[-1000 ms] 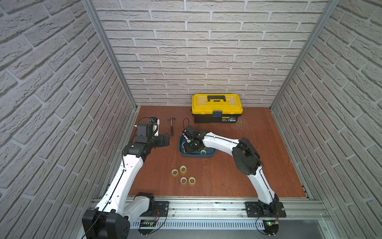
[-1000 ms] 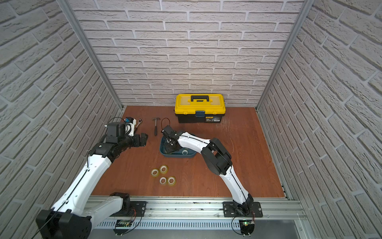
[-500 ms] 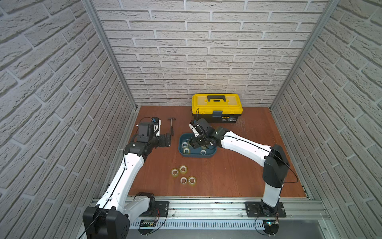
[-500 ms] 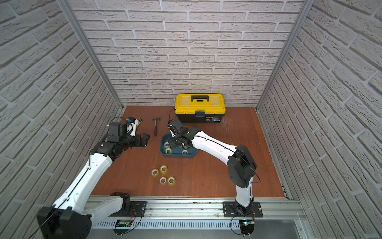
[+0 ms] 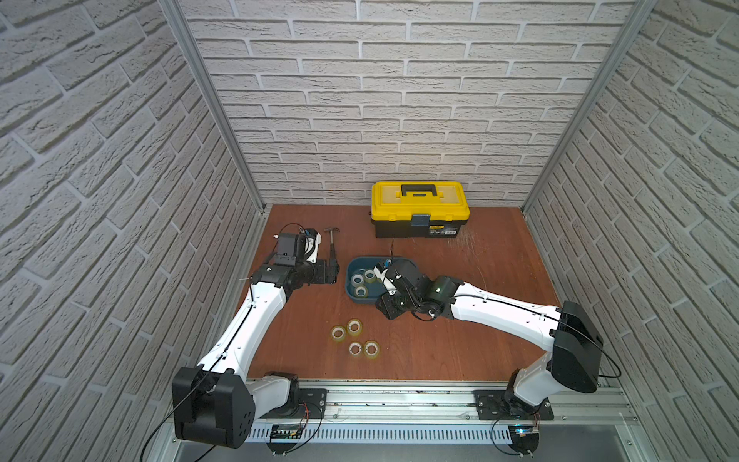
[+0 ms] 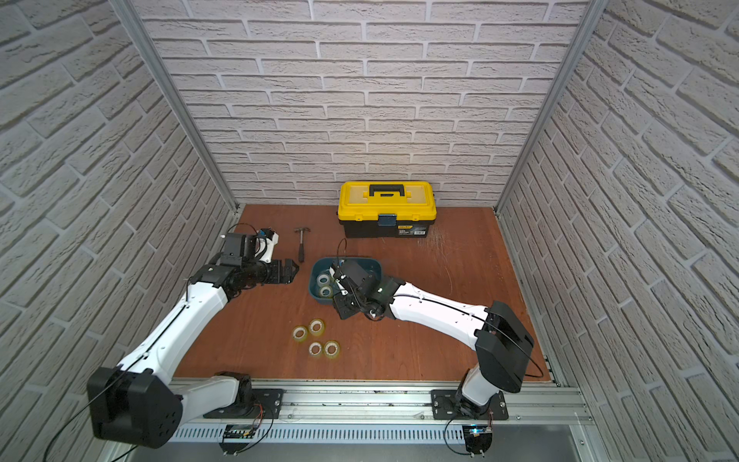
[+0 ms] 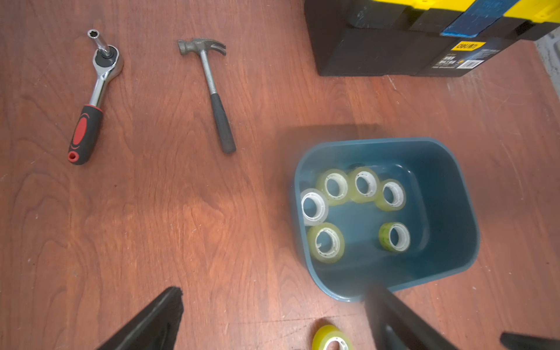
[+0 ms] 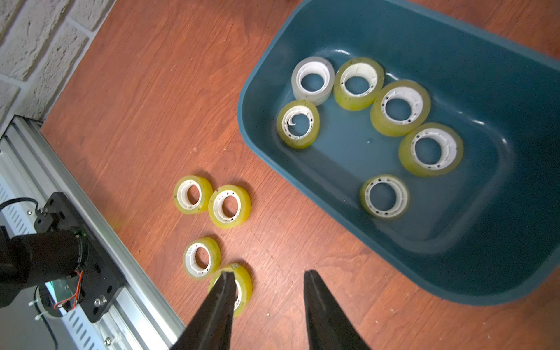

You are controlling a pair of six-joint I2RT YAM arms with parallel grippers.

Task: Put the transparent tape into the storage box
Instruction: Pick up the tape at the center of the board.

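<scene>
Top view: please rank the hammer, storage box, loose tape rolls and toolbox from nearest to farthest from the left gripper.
1. Hammer, just behind the left gripper, and storage box, just beside it toward the right arm: too close to call.
2. Loose rolls, on the table toward the front rail.
3. Toolbox, against the back wall.

4 tape rolls (image 6: pixel 316 327) near tub (image 6: pixel 320 263), toolbox (image 6: pixel 386 210) behind
</scene>
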